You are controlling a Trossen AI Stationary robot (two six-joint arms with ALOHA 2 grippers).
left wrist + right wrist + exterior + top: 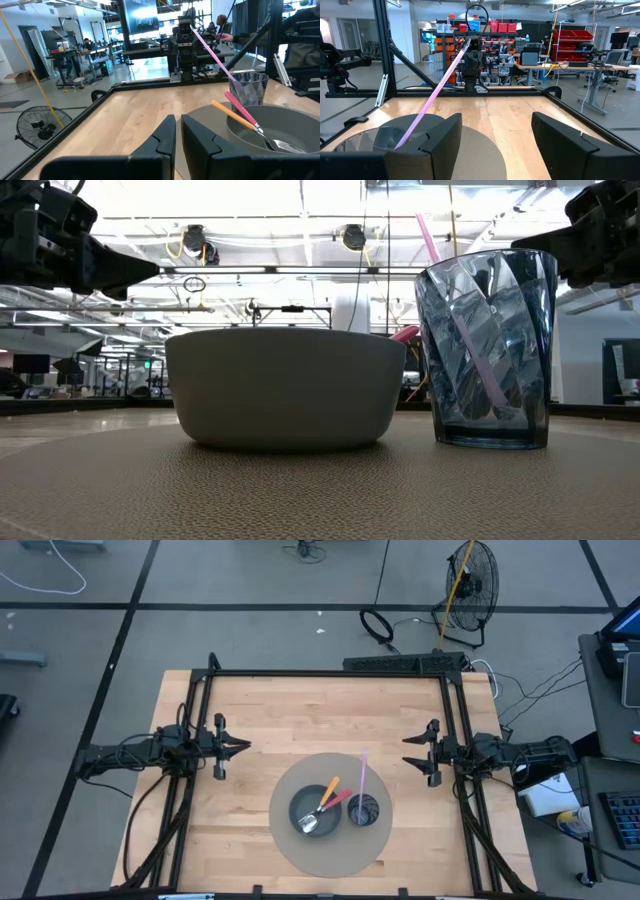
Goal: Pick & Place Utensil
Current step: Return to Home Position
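Hanging empty at the sides of the table point(300, 710), the left gripper point(240, 747) is narrow and the right gripper point(410, 752) wide; the work seems done, with spoon point(326, 792) in bowl point(298, 812) and straw point(361, 775) in cup point(368, 811).

- Low view: the bowl point(285, 388) wall hides the contents. Only a pink handle tip point(405, 333) shows above the right rim.
- Low view: the left claw point(140, 272) is cut off by the upper left frame edge, and the right claw point(560, 235) by the upper right.
- Left wrist view: the picture's edge cuts off the bowl.
- Right wrist view: a claw finger covers part of the cup point(380, 137).
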